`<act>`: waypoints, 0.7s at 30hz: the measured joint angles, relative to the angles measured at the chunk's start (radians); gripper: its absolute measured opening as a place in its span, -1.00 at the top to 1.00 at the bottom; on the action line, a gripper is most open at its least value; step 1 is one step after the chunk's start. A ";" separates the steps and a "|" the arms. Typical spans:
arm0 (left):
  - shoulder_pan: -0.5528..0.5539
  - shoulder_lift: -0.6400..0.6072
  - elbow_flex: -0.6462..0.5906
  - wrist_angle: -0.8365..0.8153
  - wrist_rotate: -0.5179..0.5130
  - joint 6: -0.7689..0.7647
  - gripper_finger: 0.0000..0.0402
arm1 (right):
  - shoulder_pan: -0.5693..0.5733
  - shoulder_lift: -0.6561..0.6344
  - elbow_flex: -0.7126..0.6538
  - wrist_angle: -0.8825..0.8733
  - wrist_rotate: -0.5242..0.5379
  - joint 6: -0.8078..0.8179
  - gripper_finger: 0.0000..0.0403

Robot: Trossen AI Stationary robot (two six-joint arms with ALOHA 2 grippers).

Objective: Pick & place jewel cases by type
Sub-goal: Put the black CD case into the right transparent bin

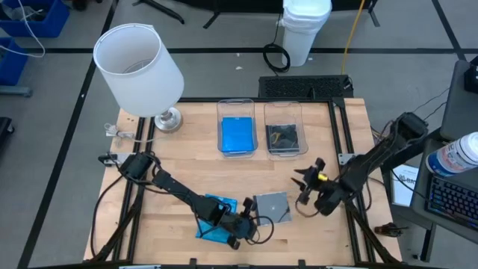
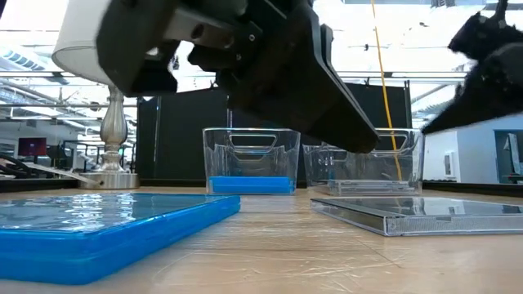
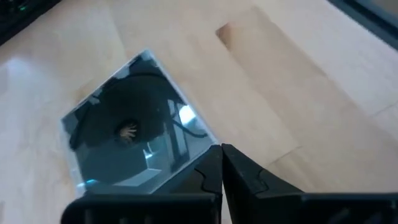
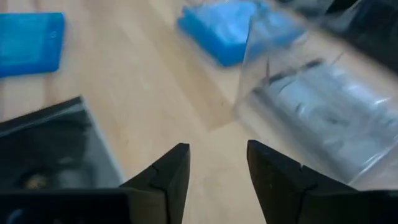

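Currently mid-sort: left end effector (image 1: 240,224) closed, empty, beside the grey case (image 1: 272,206); right end effector (image 1: 308,184) open above the table (image 1: 194,157). Next I need it down squarely over that case.

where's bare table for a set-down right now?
Free: the wood left of the blue-case bin, between the lamp base and the left arm; also the strip between the bins and the grey jewel case. Crowded: front centre, where the left hand, shut, sits by the blue jewel case; the open right hand hovers nearby.
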 joint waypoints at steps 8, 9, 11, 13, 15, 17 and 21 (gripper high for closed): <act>0.008 0.000 0.000 0.015 -0.029 0.022 0.92 | -0.137 -0.214 -0.380 0.733 -0.379 -0.302 0.39; 0.009 0.000 0.000 0.016 -0.029 0.019 0.95 | -0.148 -0.225 -0.415 0.821 -0.403 -0.335 0.41; 0.010 -0.001 0.000 0.016 -0.029 -0.011 0.98 | -0.167 -0.237 -0.461 0.933 -0.430 -0.379 0.43; 0.010 -0.001 0.000 0.017 -0.027 -0.052 0.96 | -0.180 -0.245 -0.476 0.989 -0.445 -0.385 0.44; 0.009 -0.001 0.000 0.024 -0.009 -0.102 0.94 | -0.190 -0.238 -0.475 0.976 -0.443 -0.382 0.43; 0.008 -0.002 0.000 0.023 0.042 -0.147 0.95 | -0.197 -0.225 -0.467 0.953 -0.444 -0.376 0.38; 0.000 -0.002 0.000 0.016 0.132 -0.198 0.97 | -0.198 -0.194 -0.443 0.872 -0.444 -0.314 0.24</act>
